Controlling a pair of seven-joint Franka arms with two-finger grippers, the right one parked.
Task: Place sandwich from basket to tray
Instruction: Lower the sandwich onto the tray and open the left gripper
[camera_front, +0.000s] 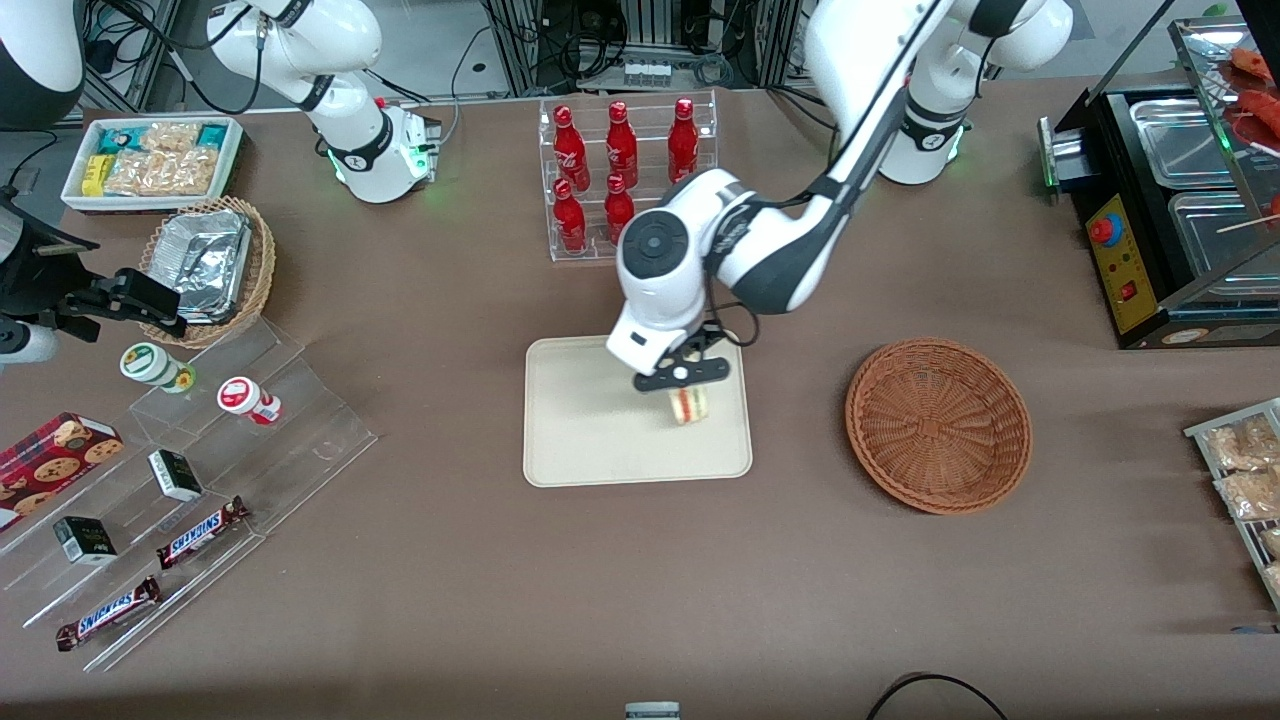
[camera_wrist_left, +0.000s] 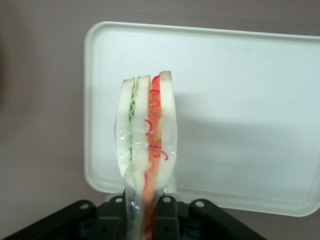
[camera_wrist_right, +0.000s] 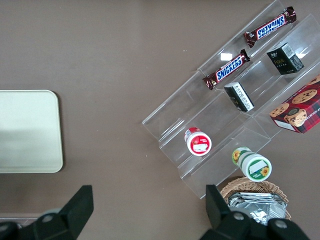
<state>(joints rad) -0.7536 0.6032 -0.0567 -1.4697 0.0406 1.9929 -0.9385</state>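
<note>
The claw (camera_front: 684, 385) is clamped on the sandwich (camera_front: 689, 404), holding it over the tray (camera_front: 590, 440) toward its 3 o'clock edge; the basket (camera_front: 938, 425) sits apart on the worktop (camera_front: 450, 580).

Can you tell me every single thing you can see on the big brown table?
sandwich: 1, white with red and green filling, held over the tray
tray: 1, cream, middle of table
basket: 1, reddish-brown, beside the tray, toward the working arm's end
bottles: 6, red, in a clear rack
Snickers bars: 2, brown, on clear steps toward the parked arm's end
foil trays: silver, in a tan basket
snack box: 1, white
gripper: 1, black, above the tray, shut on the sandwich
</note>
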